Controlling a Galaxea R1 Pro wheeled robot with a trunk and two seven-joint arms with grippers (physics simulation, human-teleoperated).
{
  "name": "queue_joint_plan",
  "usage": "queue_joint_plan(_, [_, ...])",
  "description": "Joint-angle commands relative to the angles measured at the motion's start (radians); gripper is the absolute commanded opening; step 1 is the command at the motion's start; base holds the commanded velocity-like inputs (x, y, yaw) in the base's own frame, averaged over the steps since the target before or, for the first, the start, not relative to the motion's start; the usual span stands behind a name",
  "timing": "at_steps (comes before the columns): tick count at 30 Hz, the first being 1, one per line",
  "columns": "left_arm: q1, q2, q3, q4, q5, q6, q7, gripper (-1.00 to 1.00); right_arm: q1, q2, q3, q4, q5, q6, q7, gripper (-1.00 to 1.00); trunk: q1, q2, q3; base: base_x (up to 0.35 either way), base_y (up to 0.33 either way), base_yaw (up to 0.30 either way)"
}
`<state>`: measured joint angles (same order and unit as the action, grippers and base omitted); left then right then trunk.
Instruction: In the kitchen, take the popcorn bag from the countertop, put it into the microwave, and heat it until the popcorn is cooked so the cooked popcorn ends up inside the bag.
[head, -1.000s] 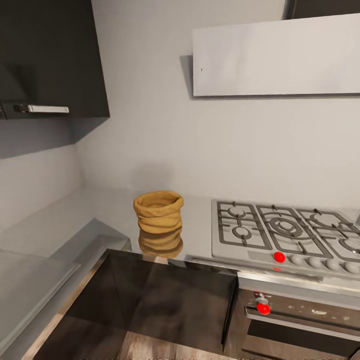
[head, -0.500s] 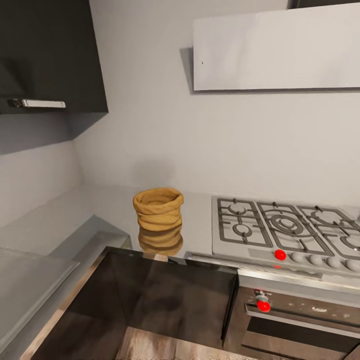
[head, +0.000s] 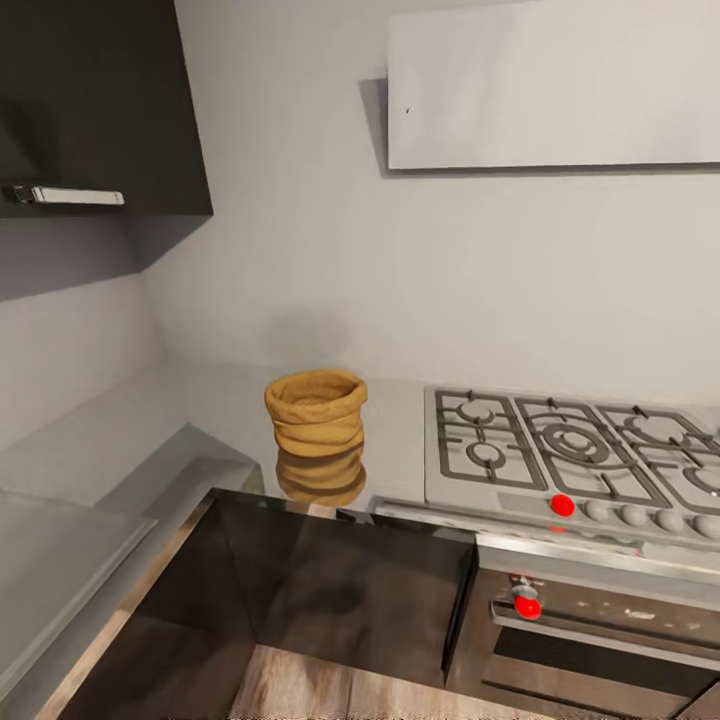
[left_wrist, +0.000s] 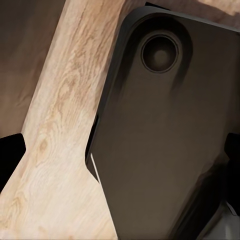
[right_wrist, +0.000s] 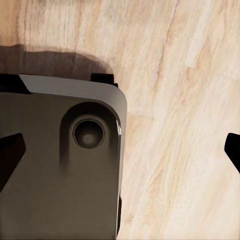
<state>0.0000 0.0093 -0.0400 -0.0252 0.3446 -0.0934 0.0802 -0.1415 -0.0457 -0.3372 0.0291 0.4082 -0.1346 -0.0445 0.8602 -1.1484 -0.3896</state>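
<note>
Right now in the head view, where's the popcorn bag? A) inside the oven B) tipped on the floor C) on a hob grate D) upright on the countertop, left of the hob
D: the popcorn bag stands upright on the countertop, apart from the gas hob on its right.

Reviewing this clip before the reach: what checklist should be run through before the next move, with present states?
1. Popcorn bag in sight, upright on the countertop: ok.
2. Space around the bag free; it stands apart from the gas hob: ok.
3. Bag mouth open, contents: cannot tell.
4. Microwave located: not ok, not in these pictures.
5. Arms raised toward the bag: not ok; wrist views look down at the wood floor.
6. Grippers open: cannot tell.
</note>
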Motion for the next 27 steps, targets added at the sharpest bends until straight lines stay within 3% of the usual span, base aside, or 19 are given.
queue_joint_plan(1, [0.0,0.0,-0.005,-0.001,0.005,-0.002,0.003,1.0,-0.001,0.0,-0.008,0.003,0.011,-0.006,-0.005,1.0,0.0,-0.001,-0.003,0.0,0.0,0.0])
queue_joint_plan(27, [0.0,0.0,-0.005,-0.001,0.005,-0.002,0.003,1.0,-0.001,0.004,-0.008,0.003,0.012,-0.007,-0.013,1.0,0.0,-0.001,-0.038,0.0,0.0,0.0])
